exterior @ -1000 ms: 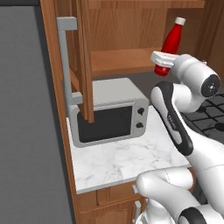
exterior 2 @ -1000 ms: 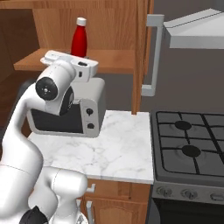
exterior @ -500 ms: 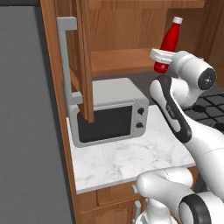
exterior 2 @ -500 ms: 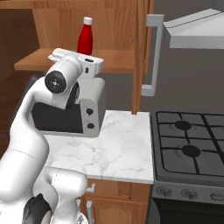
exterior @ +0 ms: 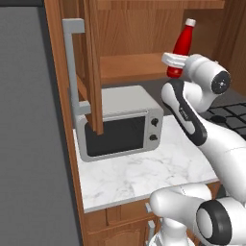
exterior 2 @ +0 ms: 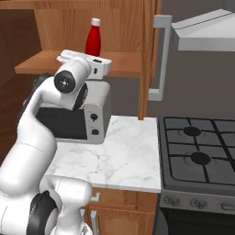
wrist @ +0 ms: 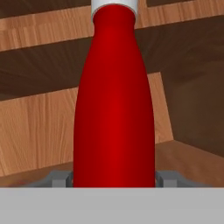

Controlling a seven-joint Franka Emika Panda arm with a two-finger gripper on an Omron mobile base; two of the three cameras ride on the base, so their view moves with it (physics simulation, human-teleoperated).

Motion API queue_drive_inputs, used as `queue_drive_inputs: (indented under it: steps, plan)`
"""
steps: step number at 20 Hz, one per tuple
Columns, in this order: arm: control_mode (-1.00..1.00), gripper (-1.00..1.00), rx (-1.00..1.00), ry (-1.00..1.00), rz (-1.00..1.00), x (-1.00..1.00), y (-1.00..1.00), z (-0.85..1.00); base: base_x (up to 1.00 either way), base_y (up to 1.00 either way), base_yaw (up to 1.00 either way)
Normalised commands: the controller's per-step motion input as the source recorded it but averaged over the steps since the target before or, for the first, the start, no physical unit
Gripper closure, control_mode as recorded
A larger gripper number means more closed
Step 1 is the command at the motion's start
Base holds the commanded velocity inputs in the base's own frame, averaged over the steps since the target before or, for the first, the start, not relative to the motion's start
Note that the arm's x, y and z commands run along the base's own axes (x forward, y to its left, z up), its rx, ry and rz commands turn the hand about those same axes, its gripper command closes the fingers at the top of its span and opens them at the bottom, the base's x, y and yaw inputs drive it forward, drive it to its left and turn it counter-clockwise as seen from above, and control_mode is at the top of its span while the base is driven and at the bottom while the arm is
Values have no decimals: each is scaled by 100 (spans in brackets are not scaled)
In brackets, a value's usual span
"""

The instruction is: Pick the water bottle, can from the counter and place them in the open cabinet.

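My gripper [wrist: 113, 178] is shut on the lower body of the water bottle [wrist: 113, 100], a glossy red bottle with a white cap; grey fingers [wrist: 168, 177] press both its sides. The bottle [exterior: 181, 44] leans slightly at the right front of the open cabinet's wooden shelf [exterior: 129, 67], with the gripper [exterior: 174, 63] at its base. From the right the water bottle [exterior 2: 93, 40] stands above the shelf [exterior 2: 39, 63] behind the gripper [exterior 2: 92, 58]. Whether its base touches the shelf I cannot tell. The can is out of view.
The cabinet door [exterior: 91, 62] with its grey bar handle [exterior: 69, 62] swings open at the left. A grey microwave [exterior: 120, 127] sits below the shelf on a marble worktop [exterior: 144, 173]. A gas stove [exterior 2: 197, 151] and range hood [exterior 2: 202, 34] are at the right.
The arm has reached further toward the cabinet, carrying the bottle in over the shelf and a little lower. The grip has not changed.
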Motion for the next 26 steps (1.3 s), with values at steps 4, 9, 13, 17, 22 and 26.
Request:
queue_drive_inputs:
  steps: [4, 9, 13, 17, 22, 26]
  plan:
    - [-100, 100, -4, 0, 0, 29, -1, -9, 0, 0, 0]
    - [-100, 100, -2, 0, 0, 26, -3, -6, 0, 0, 0]
    - [-100, 100, -3, 0, 0, 25, -1, -6, 0, 0, 0]
    - [-100, 100, -5, 0, 0, 23, -1, -3, 0, 0, 0]
    - [-100, 100, -4, 0, 0, 22, 0, 0, 0, 0, 0]
    - [-100, 100, -4, 2, 0, 23, 0, 0, 0, 0, 0]
